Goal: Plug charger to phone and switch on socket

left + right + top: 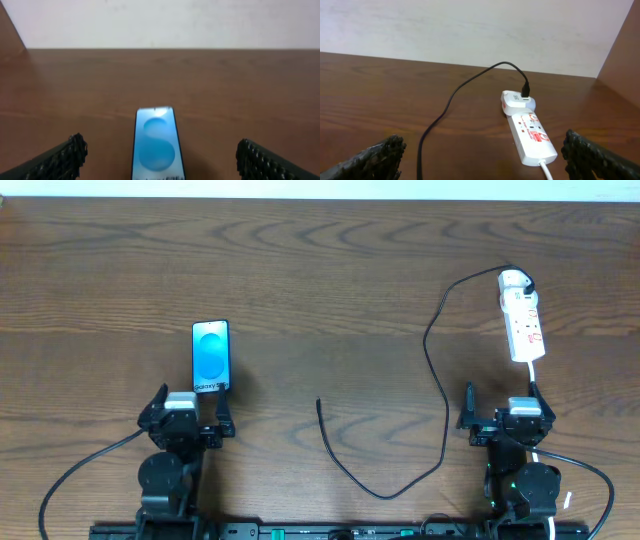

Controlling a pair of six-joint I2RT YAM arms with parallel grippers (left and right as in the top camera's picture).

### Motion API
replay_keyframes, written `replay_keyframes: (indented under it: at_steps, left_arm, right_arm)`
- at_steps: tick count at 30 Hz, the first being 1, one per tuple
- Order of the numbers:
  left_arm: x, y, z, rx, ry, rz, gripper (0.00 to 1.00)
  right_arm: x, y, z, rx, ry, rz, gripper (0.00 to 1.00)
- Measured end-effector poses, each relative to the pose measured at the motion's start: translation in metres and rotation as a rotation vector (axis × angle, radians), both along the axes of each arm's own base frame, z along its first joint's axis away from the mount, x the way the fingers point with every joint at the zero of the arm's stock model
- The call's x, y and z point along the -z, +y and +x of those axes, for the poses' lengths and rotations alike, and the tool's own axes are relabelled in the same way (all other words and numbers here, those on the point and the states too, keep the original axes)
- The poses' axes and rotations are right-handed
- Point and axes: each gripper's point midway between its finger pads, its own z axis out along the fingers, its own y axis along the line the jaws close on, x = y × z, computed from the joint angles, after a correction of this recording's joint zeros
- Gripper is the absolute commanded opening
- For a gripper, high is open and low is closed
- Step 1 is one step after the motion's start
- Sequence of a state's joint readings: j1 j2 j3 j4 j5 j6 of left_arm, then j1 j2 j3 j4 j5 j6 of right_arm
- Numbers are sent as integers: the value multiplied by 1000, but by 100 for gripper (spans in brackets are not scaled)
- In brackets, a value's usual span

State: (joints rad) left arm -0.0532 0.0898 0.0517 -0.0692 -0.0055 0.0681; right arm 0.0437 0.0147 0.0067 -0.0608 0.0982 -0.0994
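Observation:
The phone [210, 356] lies flat on the table at the left, screen up; it also shows in the left wrist view [156, 142]. My left gripper [188, 418] is open just behind its near end, empty [160, 162]. The white socket [522, 322] lies at the far right and shows in the right wrist view [530, 131]. The charger cable [436, 370] runs from a black plug seated in the socket's far end [525, 92] in a loop to its free tip [318, 402] at mid-table. My right gripper [502, 420] is open and empty [482, 157] near the socket's cord end.
The socket's white cord [535, 375] runs from its near end toward my right arm [546, 170]. A pale wall [470, 30] bounds the table's far edge. Both arm bases sit at the front edge of the wooden table [330, 270].

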Motion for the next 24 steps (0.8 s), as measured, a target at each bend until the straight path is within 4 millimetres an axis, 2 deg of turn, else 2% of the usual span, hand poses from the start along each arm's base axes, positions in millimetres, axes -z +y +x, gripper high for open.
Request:
replay_keyframes:
  at_steps: [3,18,24]
  left_arm:
    - [-2,0,2,4,32,22,98]
    - [-66,-2,33,14,91,64,97]
    - [-81,-2,44,15,108,67,98]
  right_arm:
    - [0,0,0,0,0,0,99]
    - [0,0,0,0,1,0,99]
    - [0,0,0,0,0,0,99]
